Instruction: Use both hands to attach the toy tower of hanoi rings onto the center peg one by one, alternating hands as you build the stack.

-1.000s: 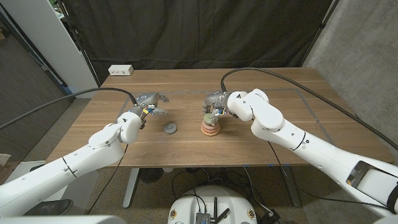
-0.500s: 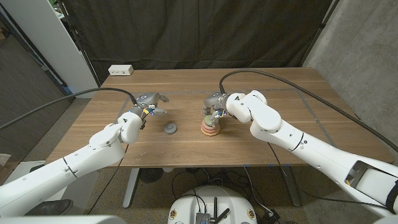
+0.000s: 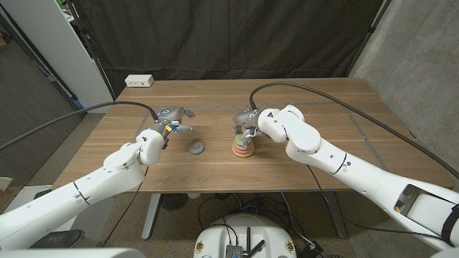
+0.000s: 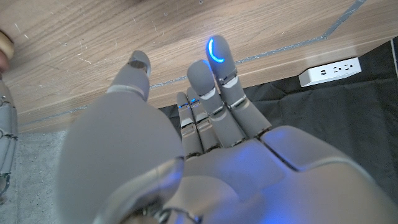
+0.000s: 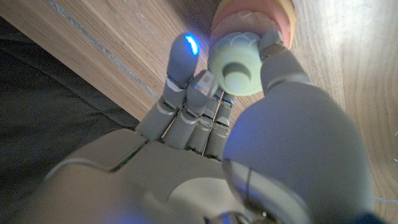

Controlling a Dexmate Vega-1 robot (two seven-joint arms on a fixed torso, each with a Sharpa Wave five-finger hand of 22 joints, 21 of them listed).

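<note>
On the left of the head view the robot's left hand point(image 3: 174, 117) hovers over the wooden table point(image 3: 323, 143) left of centre, and it has not shifted over the last second. Its fingers point(image 4: 214, 81) are extended and a little apart with nothing between them, so it is empty and waiting. Just below and right of it, near the middle of the frame, the small grey toy ring point(image 3: 196, 148) lies alone on the bare wood, well apart from the stack and exactly where it was.

Right of centre stands the stack of rings on the peg point(image 3: 242, 146), with peach and pink rings at the bottom and a pale green ring point(image 5: 239, 57) at the top. The right hand point(image 3: 247, 120) is over it; in the right wrist view its thumb and fingers flank the pale green ring, touching or nearly touching its rim. I cannot tell whether they still pinch it or have let go.

The one change is on the right: the forearm and elbow have eased slightly toward frame left while the hand stays over the stack. That reads as the green ring being seated. If so, the grey ring would probably fall to the left hand next.
</note>
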